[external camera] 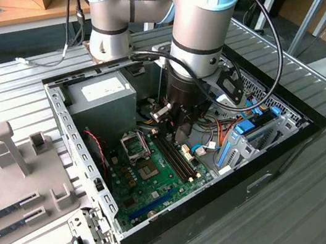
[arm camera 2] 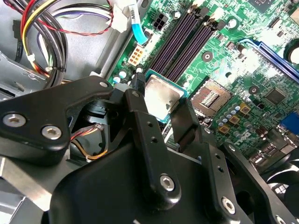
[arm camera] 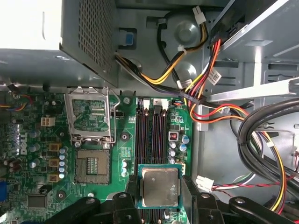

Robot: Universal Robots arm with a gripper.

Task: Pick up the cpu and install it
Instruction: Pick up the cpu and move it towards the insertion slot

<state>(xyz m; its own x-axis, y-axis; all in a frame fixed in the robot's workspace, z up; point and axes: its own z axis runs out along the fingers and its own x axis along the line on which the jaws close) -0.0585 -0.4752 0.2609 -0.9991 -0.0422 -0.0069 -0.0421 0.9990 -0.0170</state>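
The gripper (arm camera: pixel 158 198) has its black jaws closed on two opposite edges of the cpu (arm camera: pixel 158 186), a square chip with a dull silvery top and a thin green rim, held flat and clear above the motherboard (arm camera: pixel 42 154), over the near end of the memory slots (arm camera: pixel 152 128); the second wrist view shows the same hold on the cpu (arm camera 2: pixel 161 95). Four dark memory slots run side by side, and none carries a stick. Beside them sits the square socket (arm camera: pixel 92 165), uncovered, with its metal frame (arm camera: pixel 89 114) swung up and open. A white cable tag near the board's edge in the second wrist view bears the letters "MB"; other print is too small to read. Bundles of yellow, red, orange and black wires (arm camera: pixel 201 88) cross the grey metal case floor. In the exterior view the arm (external camera: pixel 199 40) reaches down into the open computer case (external camera: pixel 271 169), which lies on a ribbed grey counter (external camera: pixel 325 195). A grey power supply (external camera: pixel 100 104) fills the case's far corner, and a grey holder (external camera: pixel 16 178) stands at the exterior view's left.
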